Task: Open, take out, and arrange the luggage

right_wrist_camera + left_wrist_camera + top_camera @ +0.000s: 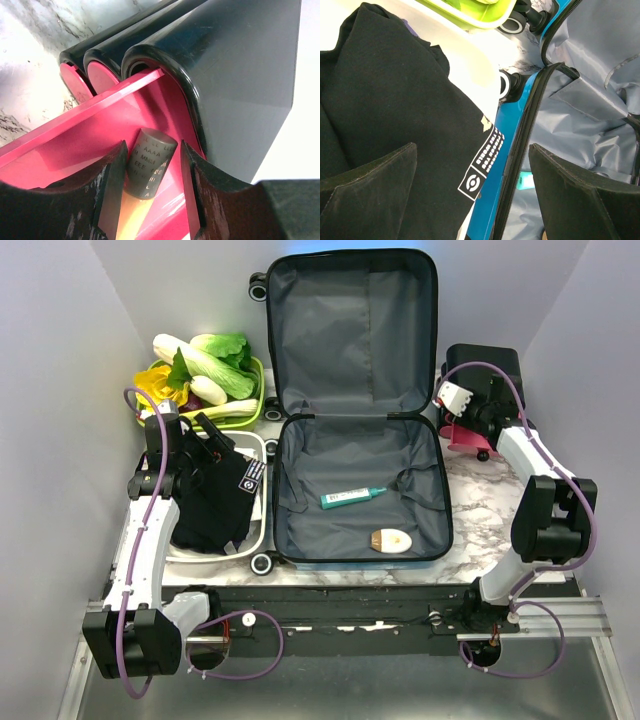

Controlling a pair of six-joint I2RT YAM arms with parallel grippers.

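Left gripper (472, 149): wide, holding nothing, above the black garment (210, 505) in the white tray (255, 445), probably the spot for unpacked clothing.
Luggage (355, 455): mid-table between the arms, open with the lining up so its contents can be reached; a teal tube (352, 497) lies in the near shell.
Luggage axis: runs left to right, wheels facing left, lid beyond the near shell.
Right gripper (152, 145): part-open astride a grey cylinder (150, 165) lying in the pink drawer (90, 125) of the black box (240, 65); a gap shows, so it is likely not clamped.

Pale-grey walls (60, 340) on three sides of a white, grey-veined marble tabletop (490, 505); black rail (350, 595) along its near edge.
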